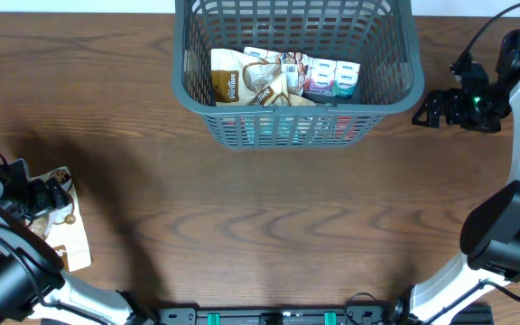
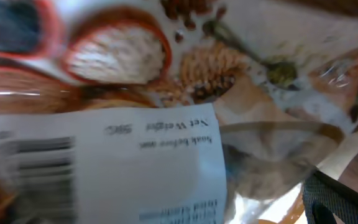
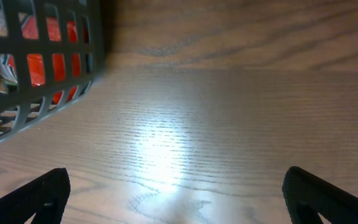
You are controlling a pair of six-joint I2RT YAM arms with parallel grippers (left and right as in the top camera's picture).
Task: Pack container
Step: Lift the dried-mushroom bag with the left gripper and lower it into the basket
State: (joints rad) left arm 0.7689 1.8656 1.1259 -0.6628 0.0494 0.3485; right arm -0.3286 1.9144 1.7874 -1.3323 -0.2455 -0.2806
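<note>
Packet (image 2: 166,93) sits close under the left tool (image 1: 54,197), closure not discernible; with the container (image 1: 395,86) far from it, beside the spread, empty right tool (image 3: 179,196), a weak pinch risks a mid-carry drop.

table (image 1: 260,217): wood grain, smooth, satin sheen, shows lamp glare in the right wrist view
basket (image 1: 242,131): dark grey moulded plastic, matt to low sheen
left packet (image 1: 72,239): printed glossy film, crinkled, catching highlights; white matt paper label (image 2: 104,168) stuck on it
inner packets (image 1: 278,77) in basket: glossy printed film
right fingers (image 3: 45,194): black, matt, plastic look
</note>
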